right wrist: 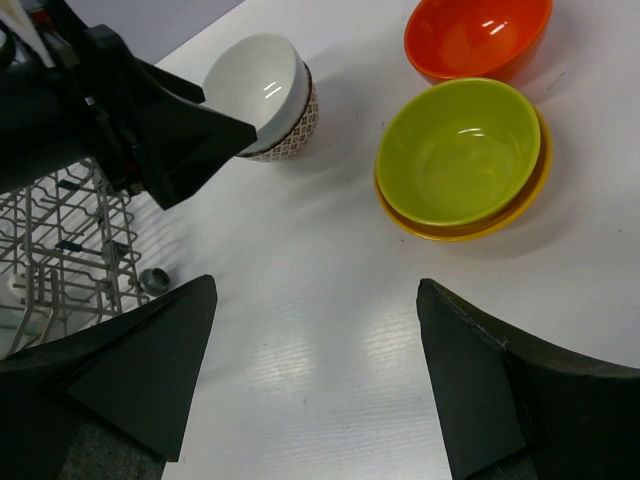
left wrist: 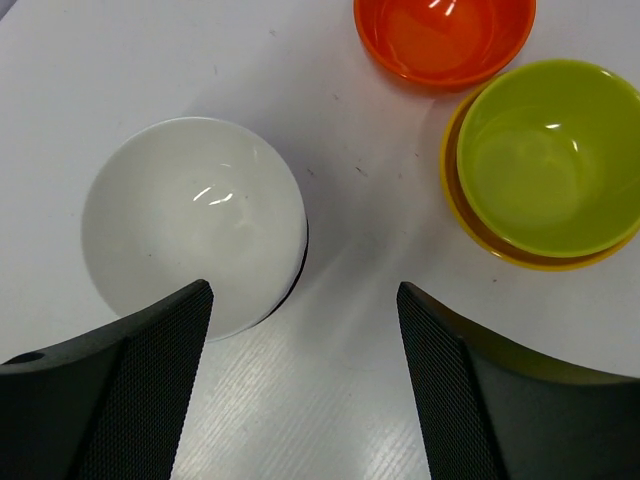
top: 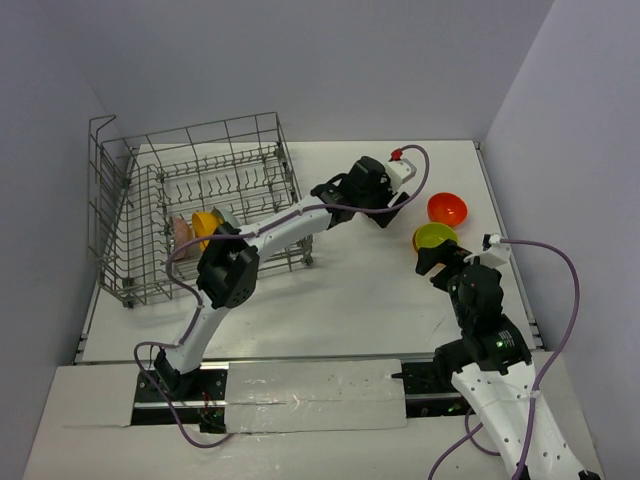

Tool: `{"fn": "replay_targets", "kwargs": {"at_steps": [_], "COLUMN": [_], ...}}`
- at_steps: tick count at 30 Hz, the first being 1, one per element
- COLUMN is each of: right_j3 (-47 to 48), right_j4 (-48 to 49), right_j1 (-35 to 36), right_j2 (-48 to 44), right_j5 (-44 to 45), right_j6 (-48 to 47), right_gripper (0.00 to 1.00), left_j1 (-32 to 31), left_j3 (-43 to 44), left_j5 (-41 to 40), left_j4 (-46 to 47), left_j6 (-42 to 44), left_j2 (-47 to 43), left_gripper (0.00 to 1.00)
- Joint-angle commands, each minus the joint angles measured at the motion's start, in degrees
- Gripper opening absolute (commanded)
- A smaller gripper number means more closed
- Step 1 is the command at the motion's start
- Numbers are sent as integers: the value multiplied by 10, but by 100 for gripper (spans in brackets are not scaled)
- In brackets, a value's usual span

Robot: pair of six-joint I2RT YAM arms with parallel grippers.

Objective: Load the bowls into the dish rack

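The grey wire dish rack stands at the back left, with an orange bowl and a pinkish bowl on edge inside. A white bowl sits on the table, with a patterned outside or a second bowl under it. My left gripper hovers open over it, its left finger across the near rim. A lime green bowl rests in a yellow one. A red-orange bowl lies beyond. My right gripper is open above bare table, short of the green bowl.
The rack's corner and one foot show at the left of the right wrist view. The left arm reaches across the rack's front right corner. Walls close the table at the back and right.
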Motion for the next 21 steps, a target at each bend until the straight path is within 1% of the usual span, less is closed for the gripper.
{"fn": "replay_targets", "kwargs": {"at_steps": [1,8,11,17,18,19,20,21], "right_j3": [26,19,18,16,16,16,15,15], "right_j4": [-4,-4,-4,-5,-3,-2,-2,-1], "right_j1": [0,0,0,0,0,0,0,0], "right_j2": [-8,-9,-12,-14,-14,-13,-13,-13], "right_j5": [8,0,1,3,3,3,2,1], "right_j6": [0,0,-1,-1,-1,-1,-1,-1], "right_gripper": [88,88,88,88,88,88,88,88], "left_j1": [-1,-1,0,0,0,0,1,1], "left_j3": [43,52,66,65,63,60,53,49], "left_j5": [19,-10,-15,-15,-14,-15,-15,-15], "left_j4": [2,23,27,36,38,41,43,44], "left_j6": [17,21,24,21,20,19,20,18], "left_j2": [24,66,83,86,84,80,77,76], "left_gripper": [80,75,69,50,44,41,35,33]}}
